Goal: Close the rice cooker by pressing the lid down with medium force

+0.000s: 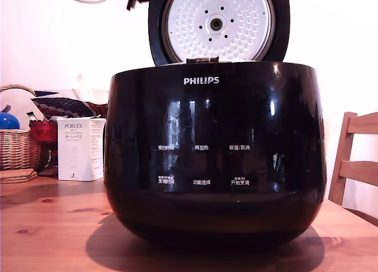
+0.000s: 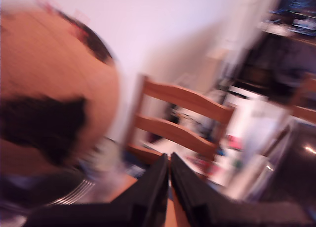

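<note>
Wooden table (image 1: 47, 224), rice cooker (image 1: 215, 159), lid (image 1: 218, 25) cropped

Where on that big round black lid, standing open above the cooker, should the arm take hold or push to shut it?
Best at the upper rim of the round black hinged lid, farthest from its hinge at the back of the glossy black rice cooker, coming from behind. It stands near upright, dimpled plate facing the camera, so a push there should tip it down.

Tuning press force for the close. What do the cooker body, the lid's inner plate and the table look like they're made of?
Rice cooker body: glossy black, probably plastic or coated shell; it mirrors the room sharply. Lid inner plate: matte silver-white with a dimpled pattern and small holes, likely metal. Table: wood, visible knots and grain, light sheen.
</note>
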Robot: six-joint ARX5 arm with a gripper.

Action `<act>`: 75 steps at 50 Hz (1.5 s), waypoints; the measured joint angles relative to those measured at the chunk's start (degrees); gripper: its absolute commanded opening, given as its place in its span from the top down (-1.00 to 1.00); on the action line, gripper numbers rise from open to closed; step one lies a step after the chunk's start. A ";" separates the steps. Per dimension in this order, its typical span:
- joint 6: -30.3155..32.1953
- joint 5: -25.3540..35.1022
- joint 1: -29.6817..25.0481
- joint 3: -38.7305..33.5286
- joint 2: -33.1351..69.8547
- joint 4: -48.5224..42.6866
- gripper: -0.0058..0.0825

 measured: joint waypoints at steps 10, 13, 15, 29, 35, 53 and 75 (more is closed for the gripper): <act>-3.65 4.83 -0.02 0.00 0.04 -0.17 0.92; -4.70 5.55 -0.35 0.00 0.04 -0.68 0.92; -5.11 5.57 -0.46 0.00 0.04 -0.98 0.92; -5.29 5.97 -1.46 0.02 0.04 -5.03 0.92; -5.31 7.41 -1.53 0.02 0.04 -8.02 0.92; -0.44 11.54 -2.69 0.13 0.04 -27.15 0.92; 10.01 -2.73 -8.20 0.33 0.04 -44.37 0.92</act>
